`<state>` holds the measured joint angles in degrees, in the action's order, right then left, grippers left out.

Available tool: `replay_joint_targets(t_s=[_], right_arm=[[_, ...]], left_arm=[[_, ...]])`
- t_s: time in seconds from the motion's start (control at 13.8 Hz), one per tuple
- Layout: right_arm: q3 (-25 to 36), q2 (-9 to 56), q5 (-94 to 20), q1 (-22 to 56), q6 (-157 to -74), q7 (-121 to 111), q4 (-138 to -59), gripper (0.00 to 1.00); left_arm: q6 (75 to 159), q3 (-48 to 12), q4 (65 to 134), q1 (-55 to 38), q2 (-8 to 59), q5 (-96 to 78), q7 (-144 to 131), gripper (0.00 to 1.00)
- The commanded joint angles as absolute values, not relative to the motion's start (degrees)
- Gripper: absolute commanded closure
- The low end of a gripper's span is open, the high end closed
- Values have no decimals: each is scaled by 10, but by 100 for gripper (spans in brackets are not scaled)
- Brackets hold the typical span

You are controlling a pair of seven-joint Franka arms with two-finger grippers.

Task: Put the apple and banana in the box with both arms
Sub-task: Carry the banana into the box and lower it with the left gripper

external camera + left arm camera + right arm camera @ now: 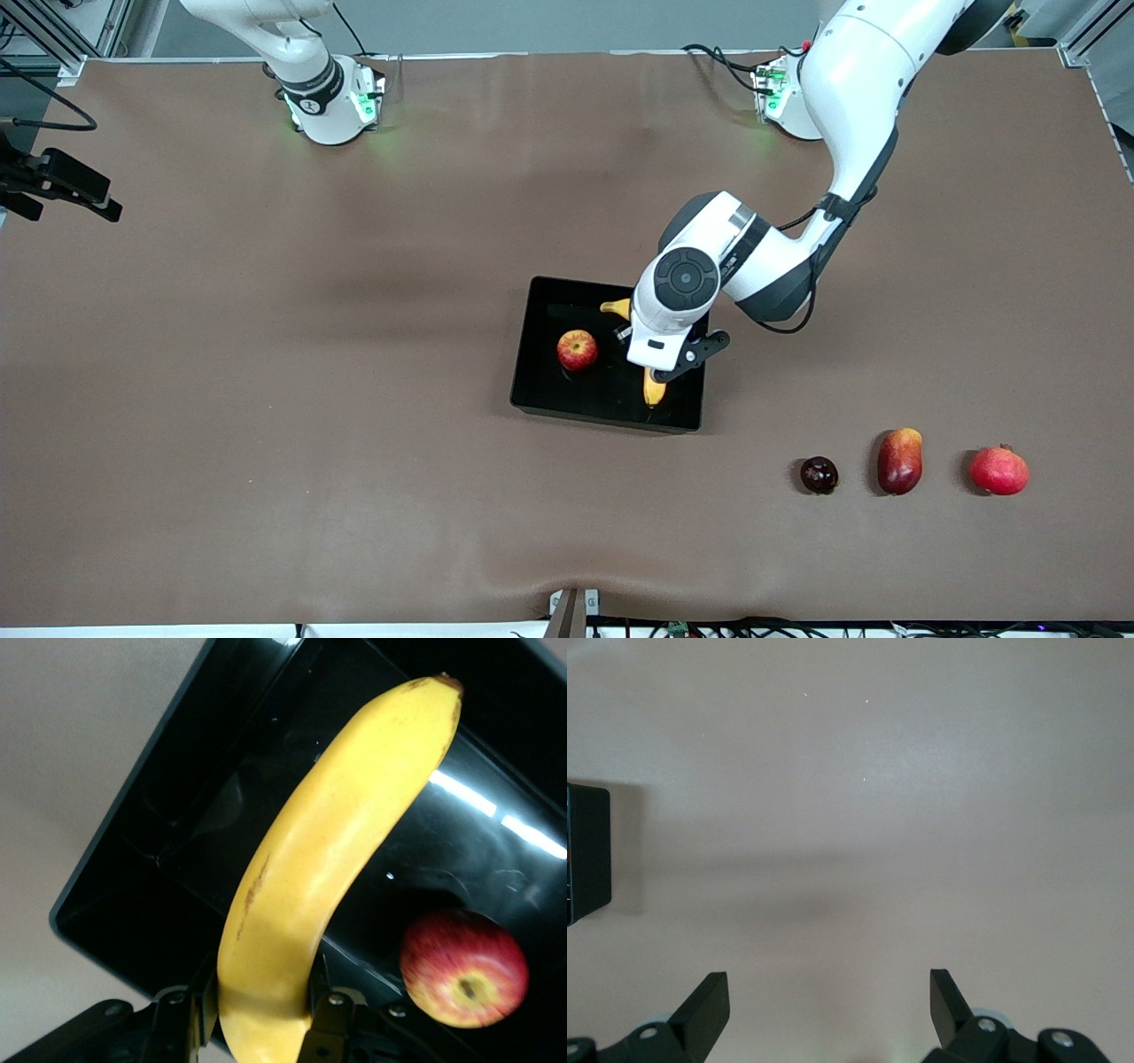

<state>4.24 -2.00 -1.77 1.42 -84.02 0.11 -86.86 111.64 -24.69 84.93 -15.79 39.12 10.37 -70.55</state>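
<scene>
The black box (602,418) sits mid-table. The red, yellow-speckled apple (577,350) lies in it toward the right arm's end, and also shows in the left wrist view (463,968). My left gripper (649,359) is over the box's other half, shut on the yellow banana (654,388). In the left wrist view both fingers press the banana (337,842) near one end, at the gripper (263,1010), with the rest stretching over the box's floor (133,842). My right gripper (830,992) is open and empty above bare table, at the edge of the front view; a box corner (586,855) shows at its view's edge.
Three fruits lie in a row nearer the front camera toward the left arm's end: a small dark round fruit (819,475), a red-yellow mango (900,460) and a red pomegranate (999,470). My black right gripper (62,186) juts over the table's edge at the right arm's end.
</scene>
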Motion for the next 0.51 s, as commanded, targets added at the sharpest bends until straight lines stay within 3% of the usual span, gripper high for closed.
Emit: replay_joint_targets(t_s=[0.0,0.43], right_arm=[[34,-23,-13,4,-837,5,-867,0],[34,-23,-13,4,-837,5,-867,0]], left_arm=[[1108,-244,835,-165,413,137,-722,100],[1138,-244,833,-165,442,148,-714,100]])
